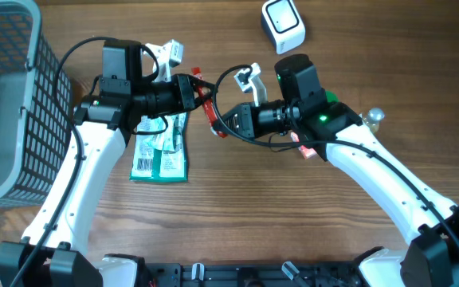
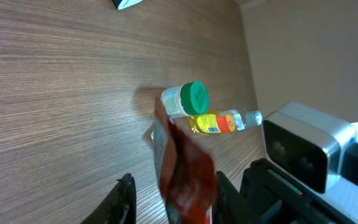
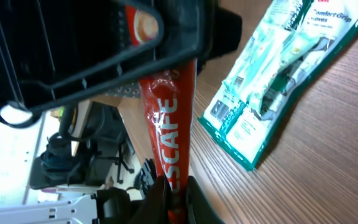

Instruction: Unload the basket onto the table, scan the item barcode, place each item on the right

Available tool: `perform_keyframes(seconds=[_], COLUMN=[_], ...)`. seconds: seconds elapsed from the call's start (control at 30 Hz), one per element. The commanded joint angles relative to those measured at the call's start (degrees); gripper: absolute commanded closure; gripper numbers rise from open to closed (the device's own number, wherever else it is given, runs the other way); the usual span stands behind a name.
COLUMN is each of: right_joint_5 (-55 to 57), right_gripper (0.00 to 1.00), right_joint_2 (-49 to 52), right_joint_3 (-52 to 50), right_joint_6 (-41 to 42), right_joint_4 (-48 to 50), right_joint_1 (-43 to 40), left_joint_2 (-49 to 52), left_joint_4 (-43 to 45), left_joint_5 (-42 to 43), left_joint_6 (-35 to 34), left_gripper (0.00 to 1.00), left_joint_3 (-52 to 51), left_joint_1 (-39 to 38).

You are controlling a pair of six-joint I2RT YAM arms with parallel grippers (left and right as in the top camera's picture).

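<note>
Above mid-table, the red sachet [image 1: 211, 112] is held off the table [image 1: 253, 207] between both arms. The right gripper [image 3: 173, 186] is clamped on one end; the left gripper [image 2: 176, 200] straddles the other end, and whether it has a firm grip cannot be told. Confirm the left hold before releasing the right. Keep the sachet taut and flat, then present its barcode face to the scanner [image 1: 284, 24].

Off-task stuff: grey mesh basket [image 1: 6, 104] at the upper-left edge. Teal glove pack [image 1: 162, 153] lying flat on the wooden desk [image 1: 253, 207], left of centre. White bottle with green cap [image 2: 185, 99] standing upright, small yellow bottle [image 2: 222, 122] just beside it, possibly touching.
</note>
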Motion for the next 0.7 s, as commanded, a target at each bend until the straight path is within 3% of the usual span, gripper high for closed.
perform_keyframes(seconds=[0.0, 0.3, 0.33, 0.4, 0.6, 0.67], right_joint_5=[-0.9, -1.4, -1.7, -3.1, -3.3, -3.3], right_gripper=[0.92, 0.92, 0.92, 0.93, 0.92, 0.92], right_joint_2=[0.0, 0.0, 0.0, 0.0, 0.0, 0.0], right_joint_3=[0.5, 0.5, 0.5, 0.5, 0.5, 0.5], right_joint_6=[2.1, 3.3, 3.3, 3.3, 4.9, 5.2], right_joint_4=[2.6, 3.0, 3.0, 3.7, 7.1, 7.0], right_joint_1=[0.3, 0.3, 0.3, 0.5, 2.4, 2.4], left_joint_2=[-0.6, -0.6, -0.6, -0.6, -0.6, -0.6], left_joint_4=[0.2, 5.6, 5.6, 5.7, 6.4, 6.5], left_joint_5=[0.3, 8.7, 8.7, 8.6, 5.4, 5.4], left_joint_6=[-1.0, -1.2, -1.2, -1.2, -1.2, -1.2], left_gripper=[0.73, 0.67, 0.6, 0.59, 0.64, 0.77], left_joint_3=[0.4, 0.4, 0.4, 0.4, 0.4, 0.4], left_joint_1=[-0.2, -0.3, -0.4, -1.0, -3.0, -3.0])
